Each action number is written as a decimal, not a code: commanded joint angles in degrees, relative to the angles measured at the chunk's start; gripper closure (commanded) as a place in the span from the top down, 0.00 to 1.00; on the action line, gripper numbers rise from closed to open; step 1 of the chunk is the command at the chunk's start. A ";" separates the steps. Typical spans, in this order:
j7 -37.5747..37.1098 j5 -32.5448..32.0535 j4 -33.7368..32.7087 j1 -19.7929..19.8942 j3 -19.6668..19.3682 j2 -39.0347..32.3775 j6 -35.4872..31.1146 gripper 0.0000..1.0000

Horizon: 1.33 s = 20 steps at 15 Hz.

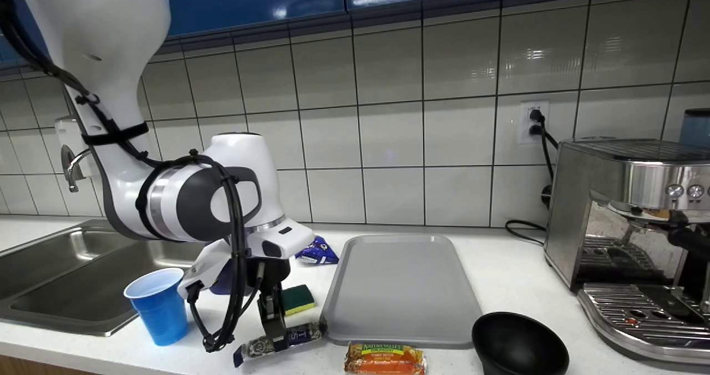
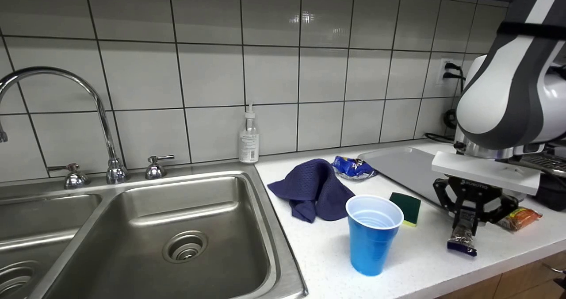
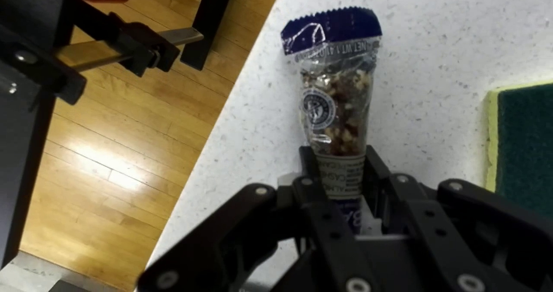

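Counting one nut bar [image 3: 339,97], one orange-wrapped bar [image 1: 385,358], one cup [image 1: 161,308] near worktop's [image 2: 424,263] front edge. Holding arm [image 1: 161,192] bent down, gripping nut bar in mostly closed tool [image 3: 338,166].

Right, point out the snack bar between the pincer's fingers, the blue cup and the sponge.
Snack bar [image 3: 345,117]: in the wrist view, on the clear part of its wrapper.
Blue cup [image 2: 373,242]: in an exterior view, on its outer wall.
Sponge [image 1: 298,298]: in an exterior view, on its dark green top face.
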State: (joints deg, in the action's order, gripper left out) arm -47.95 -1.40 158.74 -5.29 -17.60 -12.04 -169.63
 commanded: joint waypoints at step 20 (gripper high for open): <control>0.59 3.83 -16.88 9.71 -2.97 -4.78 6.63 0.07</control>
State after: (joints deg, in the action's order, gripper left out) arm -48.04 0.19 146.77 2.82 -21.16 -13.27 -165.72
